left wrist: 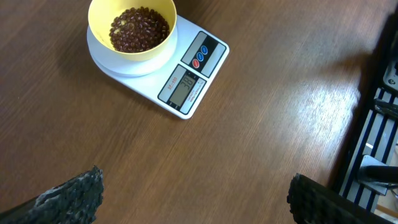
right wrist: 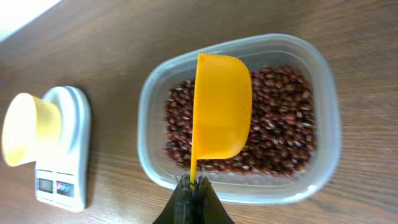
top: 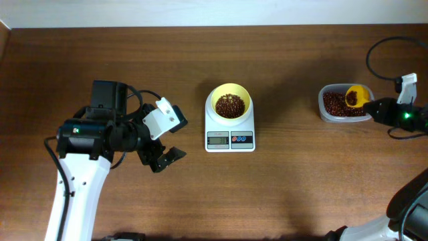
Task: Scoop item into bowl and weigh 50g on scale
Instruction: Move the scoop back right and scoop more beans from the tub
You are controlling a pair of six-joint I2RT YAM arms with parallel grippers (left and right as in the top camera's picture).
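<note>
The pale yellow bowl stands on the white scale at the table's middle, holding red-brown beans. The left wrist view shows the bowl, its beans and the scale ahead. More beans lie in the clear tub at the right. My right gripper is shut on the handle of a yellow scoop held over the tub, seen from above as the scoop in the tub. My left gripper is open over bare table, left of the scale.
A black cable loops at the far right near the right arm. A dark frame stands at the right of the left wrist view. Wooden table lies all around.
</note>
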